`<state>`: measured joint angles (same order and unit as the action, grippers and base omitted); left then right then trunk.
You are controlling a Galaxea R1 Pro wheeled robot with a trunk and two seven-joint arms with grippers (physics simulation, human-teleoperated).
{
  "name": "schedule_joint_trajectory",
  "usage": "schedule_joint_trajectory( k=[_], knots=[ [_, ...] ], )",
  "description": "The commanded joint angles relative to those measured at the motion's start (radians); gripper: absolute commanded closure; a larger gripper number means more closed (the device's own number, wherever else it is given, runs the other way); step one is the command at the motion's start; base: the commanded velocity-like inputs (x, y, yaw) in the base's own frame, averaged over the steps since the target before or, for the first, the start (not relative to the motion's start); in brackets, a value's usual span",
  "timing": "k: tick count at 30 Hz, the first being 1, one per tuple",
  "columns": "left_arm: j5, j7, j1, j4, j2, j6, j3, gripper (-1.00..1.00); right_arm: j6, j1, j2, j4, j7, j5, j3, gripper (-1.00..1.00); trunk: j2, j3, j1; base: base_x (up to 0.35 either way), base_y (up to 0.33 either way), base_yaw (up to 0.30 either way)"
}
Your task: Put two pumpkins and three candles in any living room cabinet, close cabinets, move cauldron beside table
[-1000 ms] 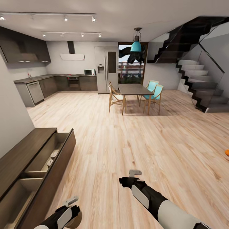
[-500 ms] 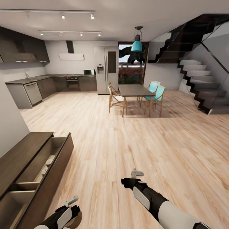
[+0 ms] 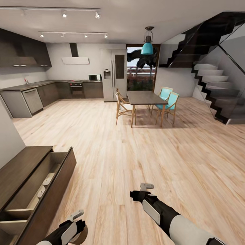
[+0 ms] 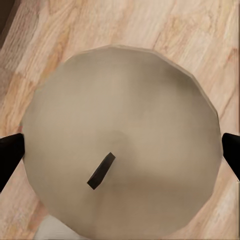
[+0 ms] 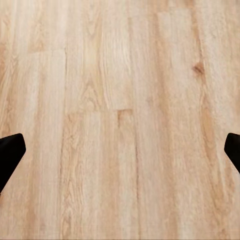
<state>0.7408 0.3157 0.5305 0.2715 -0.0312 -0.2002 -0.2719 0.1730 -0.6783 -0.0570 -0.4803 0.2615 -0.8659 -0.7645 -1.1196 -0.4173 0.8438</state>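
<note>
The left gripper point(image 4: 120, 150) is carrying a candle point(image 4: 120, 140): the two dark fingers point(image 4: 10, 152) are sitting at opposite sides of its round pale body, clamped on it across its width. The candle's flat circular end is facing the left wrist camera, with the short dark wick point(image 4: 101, 170) lying slanted just off its centre, so the long axis is running along the fingers and down toward the plank floor point(image 4: 210, 45) visible around its rim. From the head camera the left gripper point(image 3: 76, 223) is hanging low in front of the robot over the floor point(image 3: 136, 153), with the candle point(image 3: 81, 234) showing as a pale disc beneath it. The right gripper point(image 5: 120, 150) is holding nothing; its fingers point(image 5: 10, 155) are standing wide apart over bare planks, and from the head camera the right gripper point(image 3: 144, 190) is reaching forward above the floor. To the robot's left the cabinet point(image 3: 23, 170) is standing with a drawer point(image 3: 51, 177) pulled out, and two more pale candles point(image 3: 47, 179) are lying inside it on the light wood. Farther off, a dining table point(image 3: 144, 97) with chairs point(image 3: 168, 102) is standing near the kitchen units point(image 3: 44, 93), and a staircase point(image 3: 217, 85) is rising at the right.
</note>
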Motion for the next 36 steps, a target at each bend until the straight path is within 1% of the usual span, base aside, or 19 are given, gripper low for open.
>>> schedule_joint_trajectory(
  k=[1, 7, 13, 36],
  knots=[
    [0.006, 0.006, 0.0, 0.003, -0.001, -0.004, -0.008, 1.0, 0.004, -0.001, -0.001, -0.002, 0.007, -0.006, -0.007, -1.0, -0.001, -0.001, 0.001, 0.311, 0.0, 0.0],
    [0.006, 0.006, 0.0, 0.003, -0.001, -0.004, -0.009, 1.0, 0.007, -0.001, -0.005, -0.001, 0.007, -0.005, -0.007, -1.0, -0.001, -0.001, 0.001, 0.306, 0.0, 0.0],
    [0.006, 0.006, 0.0, 0.003, -0.001, -0.004, -0.009, 1.0, 0.0, -0.001, 0.003, -0.001, 0.007, -0.006, -0.007, -1.0, -0.001, -0.001, 0.001, 0.303, 0.0, 0.0],
    [0.006, 0.006, 0.0, 0.003, -0.001, -0.004, -0.009, 1.0, -0.003, -0.001, 0.003, -0.002, 0.008, -0.002, -0.007, -1.0, -0.001, -0.001, 0.001, 0.294, 0.0, 0.0]
  ],
)
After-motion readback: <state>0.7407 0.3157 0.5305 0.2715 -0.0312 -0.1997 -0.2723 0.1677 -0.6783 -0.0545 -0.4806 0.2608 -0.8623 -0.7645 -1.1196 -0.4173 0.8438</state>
